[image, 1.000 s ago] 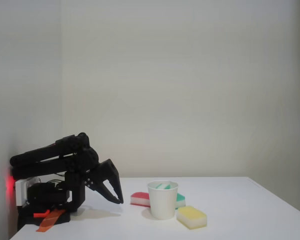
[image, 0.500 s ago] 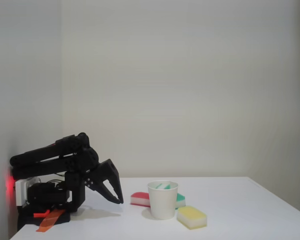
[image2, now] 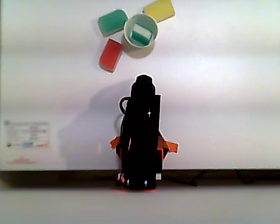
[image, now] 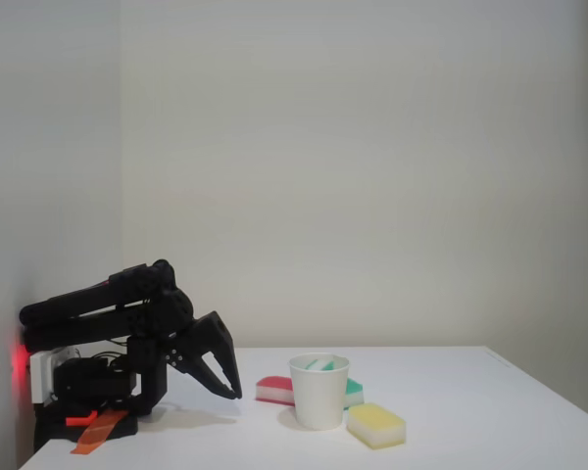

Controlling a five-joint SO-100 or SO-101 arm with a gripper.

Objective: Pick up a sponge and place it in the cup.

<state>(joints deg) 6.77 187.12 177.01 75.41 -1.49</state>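
— Item: sponge point(image2: 141, 33). Location?
— Inside the cup point(image: 319, 400), green-and-white end showing above the rim. Placing step looks complete.
— Item: my fingers point(image: 233, 390). State?
— Empty, near-closed; exact gap I cannot tell. Arm folded low by its base, tips angled toward the counter point(image: 470, 411).
— Next move?
— Likely none; rest.

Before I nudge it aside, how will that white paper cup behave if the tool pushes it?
The white paper cup probably slides or tips easily: it looks thin, and tapers to a narrow base. The green-and-white sponge inside likely adds little weight. Its wall would probably dent under a squeeze. The yellow-topped sponge close beside it may block it.
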